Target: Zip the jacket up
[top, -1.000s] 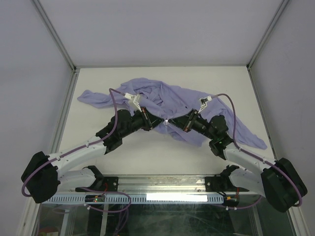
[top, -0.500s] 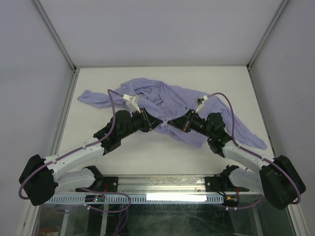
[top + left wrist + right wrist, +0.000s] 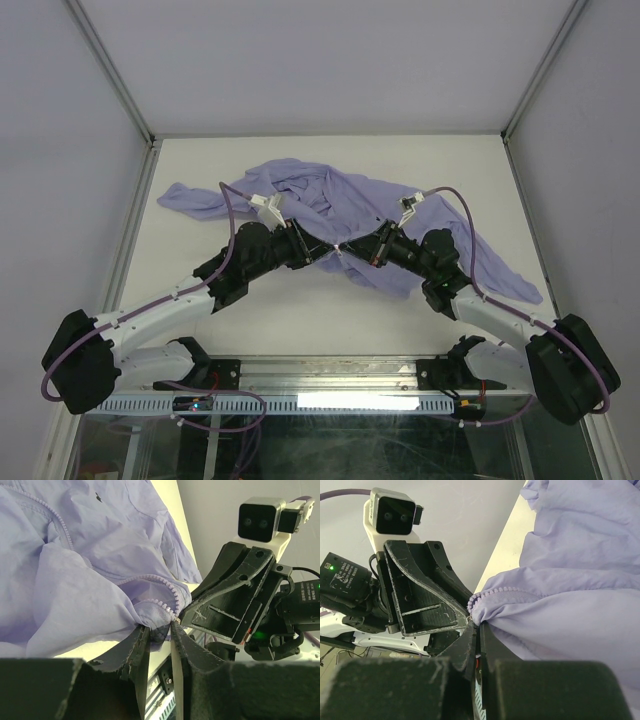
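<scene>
The lavender jacket [image 3: 340, 205] lies crumpled on the back half of the white table. Both grippers meet at its near hem, tip to tip. My left gripper [image 3: 322, 252] is partly open around a bunch of hem fabric [image 3: 160, 625] beside the lower end of a zipper row [image 3: 155, 580]. My right gripper [image 3: 358, 250] is shut on the facing edge of the jacket [image 3: 580, 580], just below its zipper teeth [image 3: 500, 589]. The small dark mark [image 3: 98, 498] shows on the fabric farther back. The slider is not clearly visible.
One sleeve [image 3: 185, 198] trails to the left rear, and another part of the jacket [image 3: 510, 280] runs to the right near the wall. Bare table [image 3: 300, 310] lies between the hem and the arm bases. Enclosure walls stand on three sides.
Both grippers have barely moved, and the two zipper ends sit together.
</scene>
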Tool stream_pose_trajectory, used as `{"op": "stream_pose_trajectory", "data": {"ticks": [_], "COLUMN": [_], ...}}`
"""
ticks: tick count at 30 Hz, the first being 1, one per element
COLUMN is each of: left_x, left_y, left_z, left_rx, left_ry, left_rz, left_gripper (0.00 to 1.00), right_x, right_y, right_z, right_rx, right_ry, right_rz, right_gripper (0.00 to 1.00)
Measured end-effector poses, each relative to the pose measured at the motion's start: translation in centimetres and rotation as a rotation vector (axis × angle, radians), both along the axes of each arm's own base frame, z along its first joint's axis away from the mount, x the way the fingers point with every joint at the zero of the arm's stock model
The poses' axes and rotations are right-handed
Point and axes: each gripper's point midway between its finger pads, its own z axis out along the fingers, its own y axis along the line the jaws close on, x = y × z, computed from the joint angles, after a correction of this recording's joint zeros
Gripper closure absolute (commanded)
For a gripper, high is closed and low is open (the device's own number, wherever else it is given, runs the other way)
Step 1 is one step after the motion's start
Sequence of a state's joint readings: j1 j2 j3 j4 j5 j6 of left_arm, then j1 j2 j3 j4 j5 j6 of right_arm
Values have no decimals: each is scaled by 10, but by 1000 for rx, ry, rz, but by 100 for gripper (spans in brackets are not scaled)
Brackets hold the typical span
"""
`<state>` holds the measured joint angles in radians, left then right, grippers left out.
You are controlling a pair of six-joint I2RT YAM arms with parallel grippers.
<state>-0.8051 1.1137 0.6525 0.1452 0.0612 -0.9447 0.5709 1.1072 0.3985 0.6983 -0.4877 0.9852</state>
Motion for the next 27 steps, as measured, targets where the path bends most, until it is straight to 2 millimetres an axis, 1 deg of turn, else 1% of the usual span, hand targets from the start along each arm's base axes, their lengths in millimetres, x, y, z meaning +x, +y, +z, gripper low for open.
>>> {"op": "stream_pose_trajectory", "data": {"ticks": [12, 17, 21, 24, 27], "left_x": [0, 0, -2, -2, -1], "left_y": [0, 3, 4, 5, 5], "left_z": [1, 6, 13, 14, 14], "left_rx": [-22, -35, -54, -61, -63], "left_ry": [35, 31, 24, 27, 30], "left_rz": [12, 8, 7, 8, 7], "left_gripper": [76, 76, 84, 91, 100], "right_x": [0, 1, 1, 0, 0], "right_y": [0, 1, 1, 2, 2], "right_z": [0, 3, 4, 5, 7], "right_rx": [5, 17, 23, 28, 33], "right_ry": [7, 5, 4, 3, 1], "right_rz": [0, 0, 2, 6, 7], "right_gripper": [100, 100, 100, 100, 100]}}
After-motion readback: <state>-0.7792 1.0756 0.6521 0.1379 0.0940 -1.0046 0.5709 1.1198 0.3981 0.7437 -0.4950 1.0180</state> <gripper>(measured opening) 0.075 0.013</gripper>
